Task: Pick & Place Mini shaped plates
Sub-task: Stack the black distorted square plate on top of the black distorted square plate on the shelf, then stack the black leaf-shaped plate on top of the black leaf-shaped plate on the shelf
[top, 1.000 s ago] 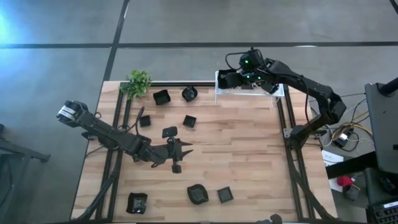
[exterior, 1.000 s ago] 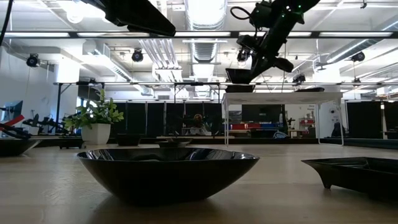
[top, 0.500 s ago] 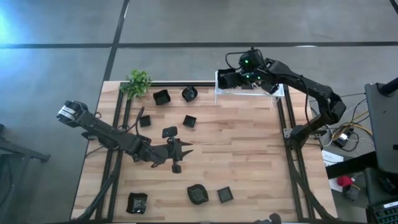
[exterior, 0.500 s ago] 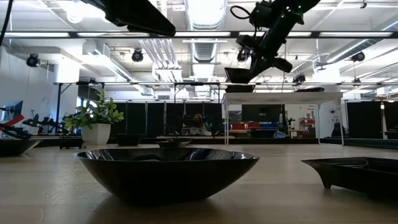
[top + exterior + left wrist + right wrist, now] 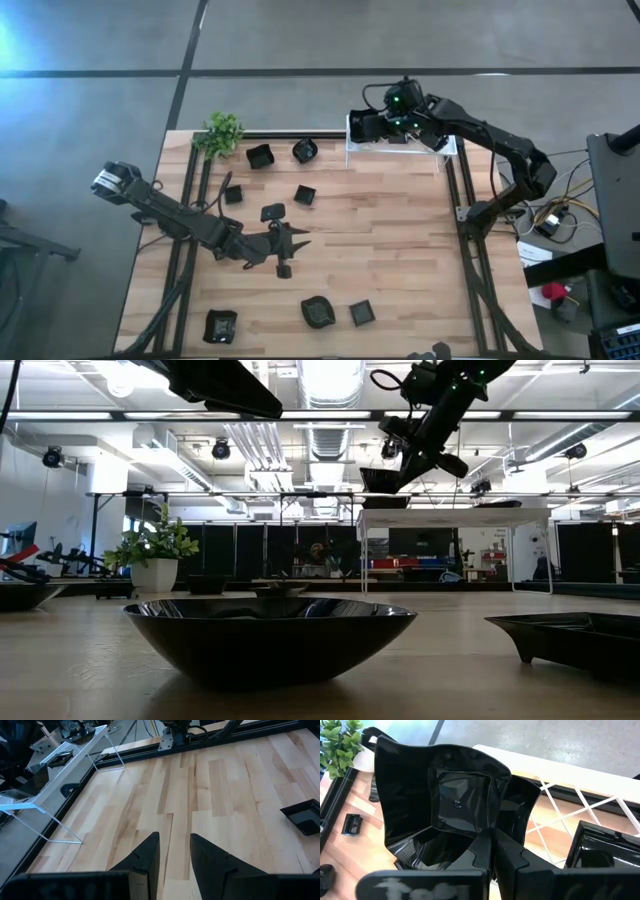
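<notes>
We see right end effector [image 5: 492, 851] pinching glossy black angular mini plate [image 5: 451, 802] above white lattice rack [image 5: 560, 800]; second plate [image 5: 607, 852] racked beside. Left end effector [image 5: 173, 851] slightly spread, empty. Several plates left on wooden table [image 5: 400, 240].

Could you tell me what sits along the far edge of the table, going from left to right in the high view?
Green plant → square dish → round dish → right end effector holding a dish over the white rack.
</notes>
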### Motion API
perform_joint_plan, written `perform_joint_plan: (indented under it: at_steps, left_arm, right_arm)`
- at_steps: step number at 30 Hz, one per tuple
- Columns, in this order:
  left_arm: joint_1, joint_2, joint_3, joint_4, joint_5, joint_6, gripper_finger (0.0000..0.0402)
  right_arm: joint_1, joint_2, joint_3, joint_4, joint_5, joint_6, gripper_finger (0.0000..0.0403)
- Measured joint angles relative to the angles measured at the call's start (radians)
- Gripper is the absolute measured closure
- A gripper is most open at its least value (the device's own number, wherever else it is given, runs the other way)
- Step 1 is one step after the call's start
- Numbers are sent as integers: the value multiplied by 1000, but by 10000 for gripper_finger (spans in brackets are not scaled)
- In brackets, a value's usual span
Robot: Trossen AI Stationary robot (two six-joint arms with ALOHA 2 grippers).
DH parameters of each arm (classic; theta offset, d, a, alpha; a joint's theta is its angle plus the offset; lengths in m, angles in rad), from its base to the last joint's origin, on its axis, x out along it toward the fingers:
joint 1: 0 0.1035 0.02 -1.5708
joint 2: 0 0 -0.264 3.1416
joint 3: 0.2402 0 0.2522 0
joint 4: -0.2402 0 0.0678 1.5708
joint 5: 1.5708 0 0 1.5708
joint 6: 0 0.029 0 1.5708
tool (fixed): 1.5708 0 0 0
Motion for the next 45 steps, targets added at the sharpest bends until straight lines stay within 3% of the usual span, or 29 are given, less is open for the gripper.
perform_joint_plan:
  at_steps: [5,15,22,26,34,40,45]
  left_arm:
    - [0,0,0,0,0,0,298]
    - [0,0,0,0,0,0,298]
    - [0,0,0,0,0,0,298]
    - [0,0,0,0,0,0,298]
    - [0,0,0,-15,0,0,298]
    - [0,0,0,-88,7,-43,298]
    - [0,4,0,-172,80,-61,298]
  right_arm:
    - [0,0,-8,0,-1,-4,389]
    - [0,0,-15,13,0,-7,322]
    - [-1,-8,15,18,0,-34,303]
    - [0,-42,45,-7,-2,-91,316]
    - [57,-181,39,-47,-1,-225,389]
    - [164,-276,4,-77,27,-283,392]
    - [268,-326,-37,-78,52,-305,392]
